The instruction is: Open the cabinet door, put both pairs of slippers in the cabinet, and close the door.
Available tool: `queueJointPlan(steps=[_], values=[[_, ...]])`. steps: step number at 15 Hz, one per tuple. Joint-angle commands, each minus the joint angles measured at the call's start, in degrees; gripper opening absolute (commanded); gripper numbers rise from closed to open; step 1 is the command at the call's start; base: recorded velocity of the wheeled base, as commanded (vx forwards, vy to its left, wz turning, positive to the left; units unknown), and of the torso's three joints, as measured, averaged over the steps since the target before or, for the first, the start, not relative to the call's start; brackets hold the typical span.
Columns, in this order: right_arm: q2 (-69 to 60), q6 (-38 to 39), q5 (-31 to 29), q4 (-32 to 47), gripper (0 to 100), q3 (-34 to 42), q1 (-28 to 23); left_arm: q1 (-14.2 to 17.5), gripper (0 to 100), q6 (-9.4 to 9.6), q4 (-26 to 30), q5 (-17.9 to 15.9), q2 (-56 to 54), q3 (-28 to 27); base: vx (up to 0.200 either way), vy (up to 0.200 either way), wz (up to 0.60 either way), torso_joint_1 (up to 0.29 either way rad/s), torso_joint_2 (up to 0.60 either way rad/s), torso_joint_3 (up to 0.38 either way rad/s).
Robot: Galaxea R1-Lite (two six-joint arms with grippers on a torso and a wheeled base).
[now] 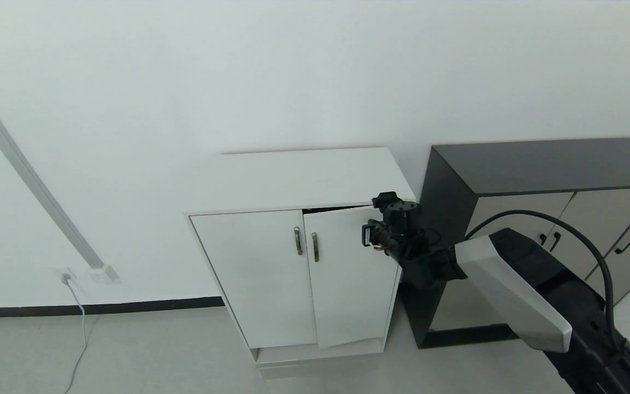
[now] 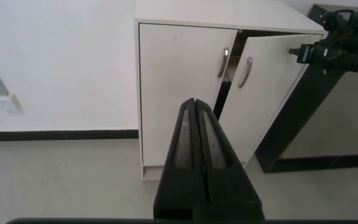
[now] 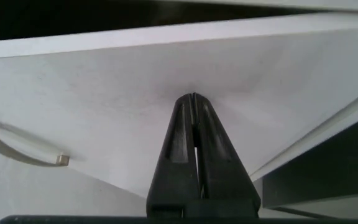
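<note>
Right gripper (image 3: pixel 193 99): fingers pressed together, holding nothing, tips right at the face of the right door (image 1: pixel 348 273).
Right door: ajar, with a dark gap along its top edge; its handle (image 1: pixel 315 247) is off to the gripper's side.
Left gripper (image 2: pixel 193 102): fingers together, empty, well back from the white cabinet (image 2: pixel 179 93).
Dark cabinet (image 1: pixel 539 164): just beside the right gripper.
</note>
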Motion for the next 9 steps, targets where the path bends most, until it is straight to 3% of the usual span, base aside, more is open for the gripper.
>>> queueJointPlan(steps=[1, 9], values=[[1.53, -0.06, -0.01, 0.61, 0, -2.07, -0.16, 0.01, 0, -0.01, -0.01, 0.01, -0.01, 0.01, 0.0, 0.0, 0.0, 0.0, 0.0, 0.0], [4.26, -0.06, -0.1, 2.46, 0, -4.78, -0.33, 0.01, 0, -0.01, -0.01, 0.01, -0.01, 0.01, 0.0, 0.0, 0.0, 0.0, 0.0, 0.0]])
